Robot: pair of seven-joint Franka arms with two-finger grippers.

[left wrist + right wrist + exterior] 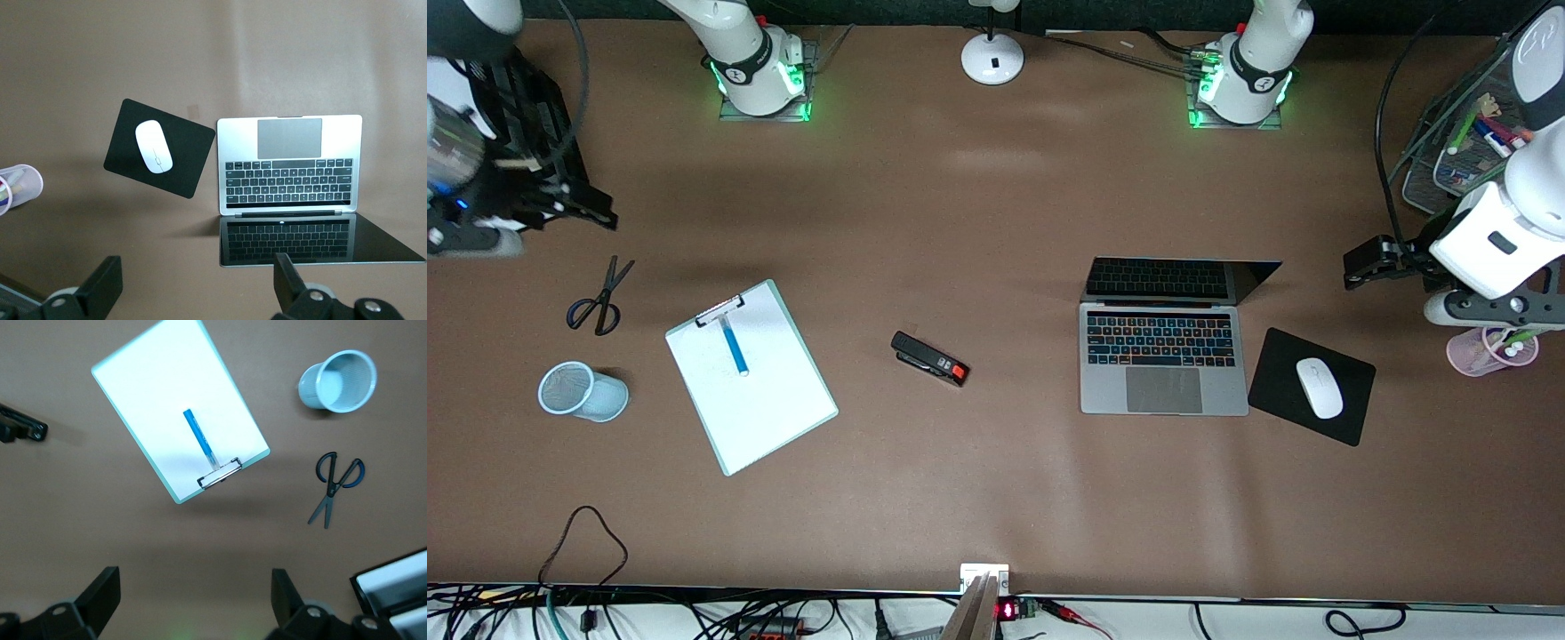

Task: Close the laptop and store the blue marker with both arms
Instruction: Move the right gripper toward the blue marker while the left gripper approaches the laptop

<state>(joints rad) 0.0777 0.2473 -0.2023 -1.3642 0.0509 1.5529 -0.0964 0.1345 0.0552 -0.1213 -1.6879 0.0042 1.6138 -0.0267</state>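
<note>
- On the bench [996, 498], the laptop [1163, 363] stands open toward the left arm's end, its dark screen raised, just beside a black mouse pad [1276, 373] carrying a white mouse [1319, 388].
- The blue marker [735, 346] lies on the white clipboard [765, 409] toward the right arm's end, near a pale-blue mesh cup [580, 392] standing upright and scissors [600, 300].
- A black stapler [929, 358] lies between clipboard and laptop.
- The left tool [193, 287] hangs spread wide, empty, above the bench by the laptop's screen.
- The right tool [193, 603] hangs wide, empty, above the bench by the clipboard's clip.
</note>
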